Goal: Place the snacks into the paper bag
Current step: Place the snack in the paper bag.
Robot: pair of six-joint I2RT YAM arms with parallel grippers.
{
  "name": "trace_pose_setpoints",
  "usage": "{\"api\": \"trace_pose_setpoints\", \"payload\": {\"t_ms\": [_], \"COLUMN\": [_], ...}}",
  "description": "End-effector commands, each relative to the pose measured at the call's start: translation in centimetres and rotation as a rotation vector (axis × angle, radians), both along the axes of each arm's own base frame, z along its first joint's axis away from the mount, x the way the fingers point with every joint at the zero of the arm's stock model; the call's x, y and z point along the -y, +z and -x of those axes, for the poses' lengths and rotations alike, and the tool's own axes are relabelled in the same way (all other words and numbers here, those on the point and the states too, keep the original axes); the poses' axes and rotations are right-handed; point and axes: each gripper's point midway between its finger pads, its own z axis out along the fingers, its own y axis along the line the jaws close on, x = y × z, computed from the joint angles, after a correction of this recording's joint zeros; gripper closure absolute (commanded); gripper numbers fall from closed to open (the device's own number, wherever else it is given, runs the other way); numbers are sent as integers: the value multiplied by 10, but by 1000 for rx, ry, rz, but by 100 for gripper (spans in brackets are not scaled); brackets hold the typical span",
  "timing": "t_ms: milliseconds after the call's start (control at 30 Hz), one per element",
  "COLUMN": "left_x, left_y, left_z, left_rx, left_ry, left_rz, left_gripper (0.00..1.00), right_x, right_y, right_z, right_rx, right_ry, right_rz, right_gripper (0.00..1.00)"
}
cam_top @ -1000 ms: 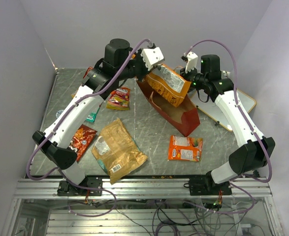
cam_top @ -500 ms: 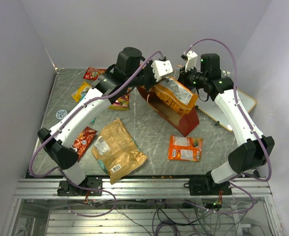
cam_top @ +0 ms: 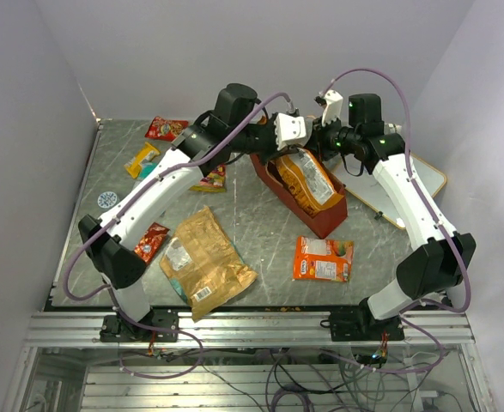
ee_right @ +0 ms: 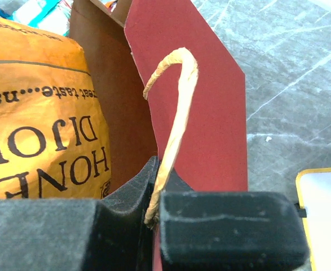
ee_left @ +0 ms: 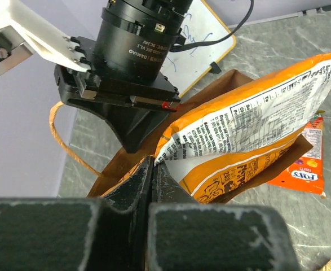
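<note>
The red paper bag [cam_top: 318, 216] stands upright just right of mid-table, mouth facing up. My right gripper [cam_top: 322, 130] is shut on the bag's upper wall and tan handle at the mouth [ee_right: 157, 169]; the red outside [ee_right: 210, 113] and brown inside show. My left gripper [cam_top: 289, 137] is shut on the top edge of a large orange chip bag [cam_top: 307, 180], which lies mostly inside the paper bag. In the left wrist view my left gripper [ee_left: 153, 166] pinches the chip bag [ee_left: 250, 135] over the brown bag mouth [ee_left: 228, 80]. The chip bag also shows in the right wrist view [ee_right: 41, 124].
A gold chip bag [cam_top: 202, 257], an orange flat pack [cam_top: 323, 258], a red Doritos bag [cam_top: 151, 243], a small red packet [cam_top: 164, 129], a yellow packet [cam_top: 142, 158] and a packet under the left arm [cam_top: 210, 178] lie on the table. A white board [cam_top: 438, 178] is at right.
My left gripper has moved right and down, carrying the orange chip bag from above the paper bag's mouth into the bag. The right gripper has kept hold of the bag's wall.
</note>
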Motion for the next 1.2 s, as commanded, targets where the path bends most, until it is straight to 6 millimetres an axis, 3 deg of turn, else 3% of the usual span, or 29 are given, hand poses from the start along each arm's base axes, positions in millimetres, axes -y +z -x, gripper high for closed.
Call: {"api": "trace_pose_setpoints", "payload": {"t_ms": [0,367,633,933,1167], "left_x": [11,11,-2,-1,-11], "left_y": [27,19,-20,-58,-97], "left_z": [15,10,-14,16,21], "left_rx": [62,59,7,-41,-40], "left_ry": [-116,-92,78,-94,-165], "left_rz": [50,39,6,-70,-200], "left_gripper": [93,93,93,93,93], "right_x": [-2,-3,-2,-4,-2], "right_y": [5,5,14,9,7], "right_z": [2,1,5,8,13], "right_rx": [-4,-4,23,11,19], "right_ry": [20,38,47,70,88], "right_rz": [-12,-8,-11,-10,7], "right_gripper": [100,100,100,100,100]}}
